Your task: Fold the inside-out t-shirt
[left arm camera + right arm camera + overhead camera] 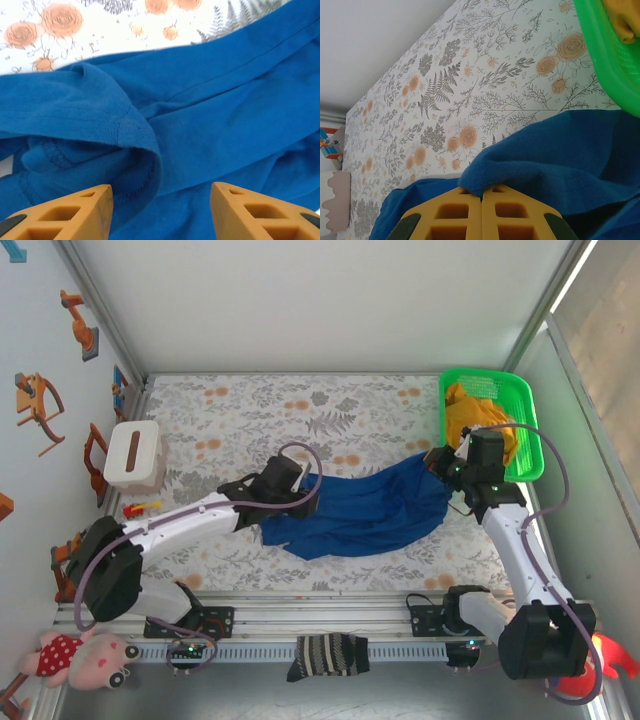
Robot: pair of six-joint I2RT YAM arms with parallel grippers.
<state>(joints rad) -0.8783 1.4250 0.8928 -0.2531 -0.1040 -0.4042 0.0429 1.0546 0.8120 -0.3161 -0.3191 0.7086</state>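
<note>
The t-shirt [350, 508] lies crumpled in the middle of the floral table cover [250, 400], drawn into a long band from left to right rather than spread flat. No sleeve or neckline is laid out, and exposed stitching along a hem in the left wrist view fits a garment turned inside out. We judge folding proper has not begun; the cloth is at the stage of being pulled out and straightened.

The right gripper [481, 196] is clenched, with its fingers meeting on a thick fold of the blue cloth at the shirt's right end. That end rises off the table just beside the green basket [533, 445]. We read this grip as an anchor that keeps one end taut and raised while the other end is sorted.

The left gripper [161, 189] hangs low over the shirt's left end, jaws standing apart and holding nothing. A rolled hem bulges up between its fingers. We judge it is placed there to pinch that hem, so the two arms can stretch the shirt between them.

A mustard garment [470, 410] sits inside the basket, close to the raised end of the shirt; snagging it is a risk. A striped sock [328, 655] lies on the near rail, well apart from the work.
</note>
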